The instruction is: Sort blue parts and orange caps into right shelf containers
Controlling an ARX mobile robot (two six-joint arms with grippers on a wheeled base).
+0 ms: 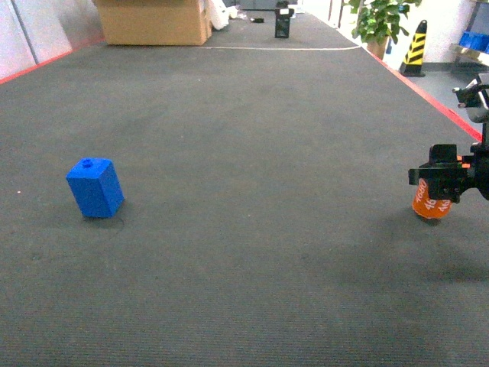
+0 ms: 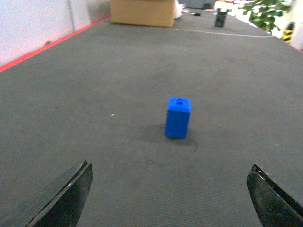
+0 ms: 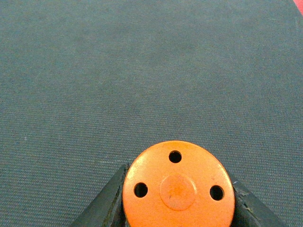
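Note:
One blue part (image 1: pixel 95 187) stands on the dark carpet at the left, tilted a little, stud on top. In the left wrist view this blue part (image 2: pixel 178 117) is ahead of my left gripper (image 2: pixel 171 166), which is open wide with nothing between its fingers. That gripper does not show in the head view. At the right edge, my right gripper (image 1: pixel 443 182) is shut on an orange cap (image 1: pixel 430 206) with white print, low over the carpet. The right wrist view shows the cap's flat holed top (image 3: pixel 178 187) squeezed between both black fingers (image 3: pixel 106 208).
A cardboard box (image 1: pixel 153 21) sits far back left. A striped cone (image 1: pixel 415 47) and a potted plant (image 1: pixel 378 19) stand far back right. Blue crates (image 1: pixel 475 40) on a metal rack show at the right edge. A red line (image 1: pixel 428 95) borders the carpet.

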